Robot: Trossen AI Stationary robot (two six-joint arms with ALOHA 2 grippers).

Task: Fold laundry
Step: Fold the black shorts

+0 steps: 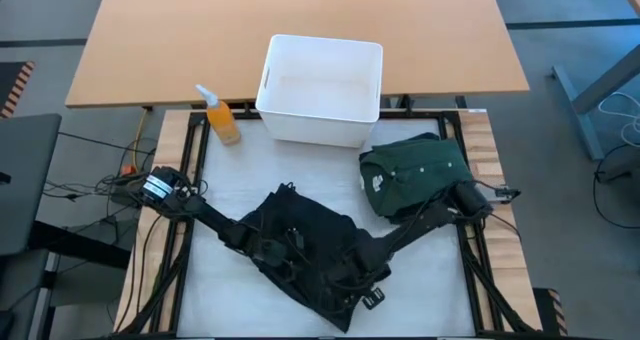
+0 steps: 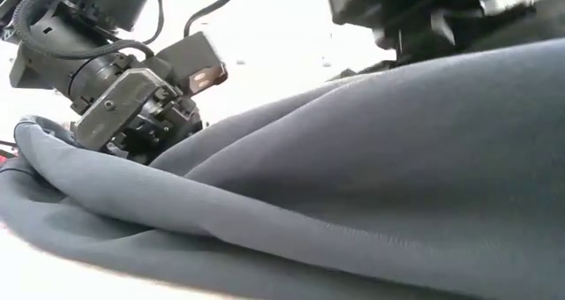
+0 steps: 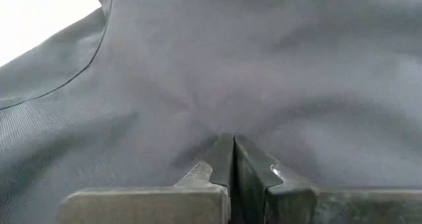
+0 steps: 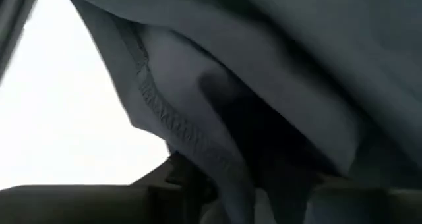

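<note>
A black garment (image 1: pixel 310 250) lies fairly flat, partly folded, at the middle of the table, toward its near edge. It fills the low view (image 2: pixel 353 176) and both wrist views. My left gripper (image 3: pixel 232 143) reaches in from the left and is shut on the garment's left part (image 1: pixel 272 246). My right gripper (image 1: pixel 365 275) comes in from the right and is sunk into the garment's right side. In its wrist view the cloth, with a stitched hem (image 4: pixel 158 112), drapes over it. A dark green garment (image 1: pixel 415 175) rests folded on the table at the right. My left gripper pinches a small pucker of the black garment's cloth (image 3: pixel 214 122) between its two shut fingers. Creases run out from the pinch. The fingers come from the table's left, slanting down. I cannot tell one layer from several. The garment around the pinch rests on the table.
A white plastic bin (image 1: pixel 322 88) stands at the table's far edge, with an orange spray bottle (image 1: pixel 222 118) to its left. A bare strip of table (image 1: pixel 230 170) lies between the bin and the black garment. A wooden desk (image 1: pixel 300 20) stands beyond.
</note>
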